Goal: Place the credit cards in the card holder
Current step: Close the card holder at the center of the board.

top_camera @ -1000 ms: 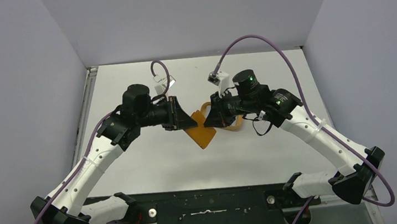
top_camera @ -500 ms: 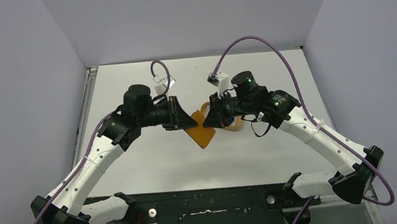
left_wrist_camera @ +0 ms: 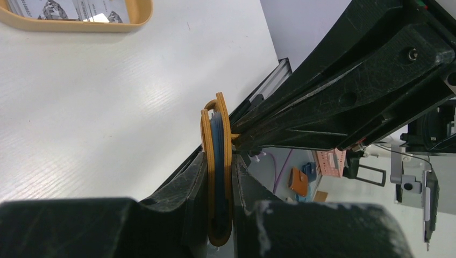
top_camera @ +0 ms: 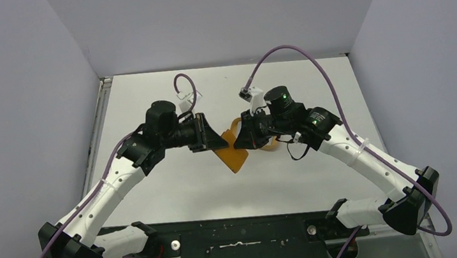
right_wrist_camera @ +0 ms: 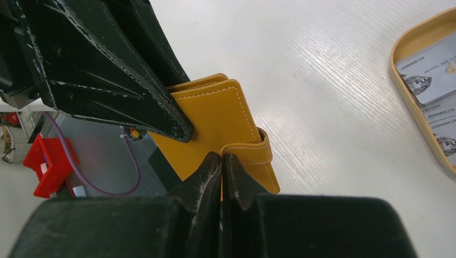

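Over the desk's (top_camera: 175, 192) middle, the holder (top_camera: 234, 156) is pinched by the left gripper (left_wrist_camera: 219, 157); the right gripper (right_wrist_camera: 221, 157) is pressed together at its tab (right_wrist_camera: 248, 152).

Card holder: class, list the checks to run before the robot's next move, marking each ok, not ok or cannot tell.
1. Left gripper clamped on card holder: ok.
2. Right gripper pinching closure tab: cannot tell; its jaws are shut beside it.
3. The card holder opened for loading: not ok, folded shut.
4. Credit cards lying in tray: ok.
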